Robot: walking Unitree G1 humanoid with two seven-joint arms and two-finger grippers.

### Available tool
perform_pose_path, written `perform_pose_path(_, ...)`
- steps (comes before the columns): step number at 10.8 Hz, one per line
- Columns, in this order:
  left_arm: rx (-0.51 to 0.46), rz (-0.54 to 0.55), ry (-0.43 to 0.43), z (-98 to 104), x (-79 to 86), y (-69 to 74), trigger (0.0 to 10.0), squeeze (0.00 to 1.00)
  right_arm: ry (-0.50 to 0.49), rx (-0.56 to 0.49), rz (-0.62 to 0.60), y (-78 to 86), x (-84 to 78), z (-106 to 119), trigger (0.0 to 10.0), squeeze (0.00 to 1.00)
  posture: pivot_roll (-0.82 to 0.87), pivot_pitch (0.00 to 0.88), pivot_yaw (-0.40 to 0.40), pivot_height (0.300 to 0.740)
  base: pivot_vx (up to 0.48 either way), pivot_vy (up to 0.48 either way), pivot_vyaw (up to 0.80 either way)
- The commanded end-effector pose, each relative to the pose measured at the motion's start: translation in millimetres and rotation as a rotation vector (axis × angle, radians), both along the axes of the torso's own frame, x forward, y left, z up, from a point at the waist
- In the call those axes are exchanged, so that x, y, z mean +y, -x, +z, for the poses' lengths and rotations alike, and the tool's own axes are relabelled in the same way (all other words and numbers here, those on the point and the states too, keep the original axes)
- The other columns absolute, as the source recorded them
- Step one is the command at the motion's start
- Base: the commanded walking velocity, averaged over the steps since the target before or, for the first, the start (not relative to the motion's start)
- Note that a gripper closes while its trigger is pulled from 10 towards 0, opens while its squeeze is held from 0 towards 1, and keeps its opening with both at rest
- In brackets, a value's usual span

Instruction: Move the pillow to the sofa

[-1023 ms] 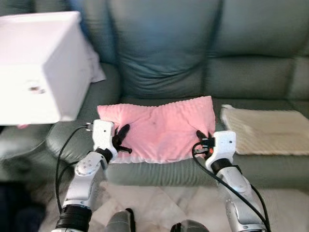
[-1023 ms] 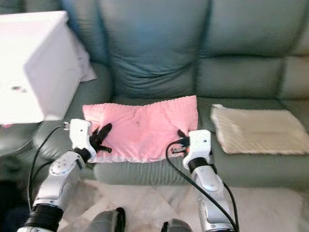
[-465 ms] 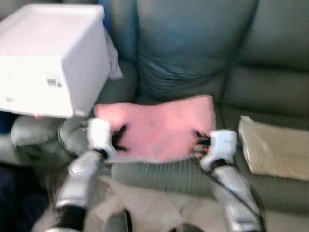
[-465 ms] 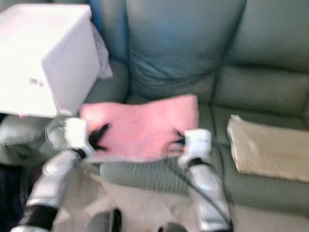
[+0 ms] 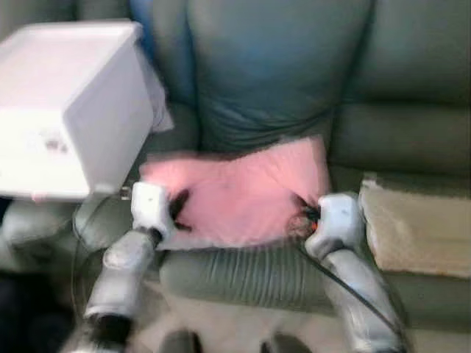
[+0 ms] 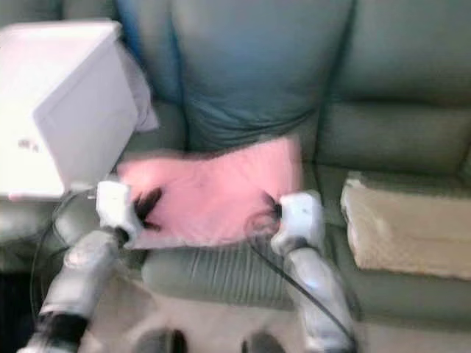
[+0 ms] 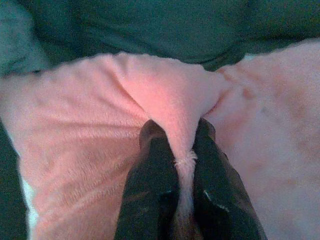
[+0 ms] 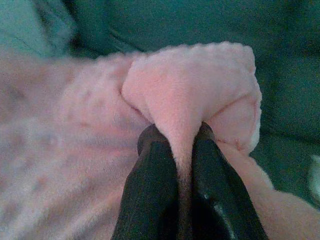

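A pink fuzzy pillow (image 5: 239,195) is held up in the air by both my grippers, in front of the grey-green sofa. My left gripper (image 5: 179,209) is shut on the pillow's left front edge; in the left wrist view a ridge of pink fabric (image 7: 175,120) is pinched between the black fingers (image 7: 152,175). My right gripper (image 5: 303,213) is shut on the pillow's right front corner, and the right wrist view shows a fold of pillow (image 8: 185,100) squeezed between its fingers (image 8: 150,185).
A white box (image 5: 70,118) stands on the sofa's left armrest, close to my left arm. A beige knitted cushion (image 5: 416,232) lies on the seat to the right of the pillow. Pale floor (image 5: 221,331) runs in front of the sofa.
The camera has shifted and the picture is blurred. Both grippers still hold the pillow, which hangs between them, off the seat, and moves along with them.
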State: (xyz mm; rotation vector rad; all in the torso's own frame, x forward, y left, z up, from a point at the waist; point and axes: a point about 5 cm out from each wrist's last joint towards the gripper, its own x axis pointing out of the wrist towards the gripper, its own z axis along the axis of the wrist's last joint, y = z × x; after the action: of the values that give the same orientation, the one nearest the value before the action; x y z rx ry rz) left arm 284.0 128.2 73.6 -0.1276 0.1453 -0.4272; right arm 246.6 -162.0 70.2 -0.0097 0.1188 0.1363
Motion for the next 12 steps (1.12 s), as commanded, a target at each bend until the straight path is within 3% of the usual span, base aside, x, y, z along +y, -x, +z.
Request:
perform_pose_path(1, -0.005, 0.014, -0.024, 0.3, 10.1, 1.3, 10.0, 0.0, -0.025, -0.042, 0.03, -3.9, 10.8, 8.8, 10.0, 0.0, -0.1, 0.067, 0.001, 0.74, 0.0, 0.0, 0.0)
perform_pose_path(8, 0.005, 0.009, -0.035, -4.0, 11.7, 3.8, 10.0, 0.0, -0.027, -0.03, 0.013, -3.0, 10.5, 6.2, 10.0, 0.0, -0.1, 0.078, 0.0, 0.74, 0.0, 0.0, 0.0)
perform_pose_path(12, 0.001, 0.021, -0.073, -7.0, 12.2, 4.2, 10.0, 0.0, -0.039, -0.029, 0.014, -2.8, 12.2, 5.7, 10.0, 0.0, -0.09, 0.083, -0.001, 0.676, 0.0, 0.0, 0.0)
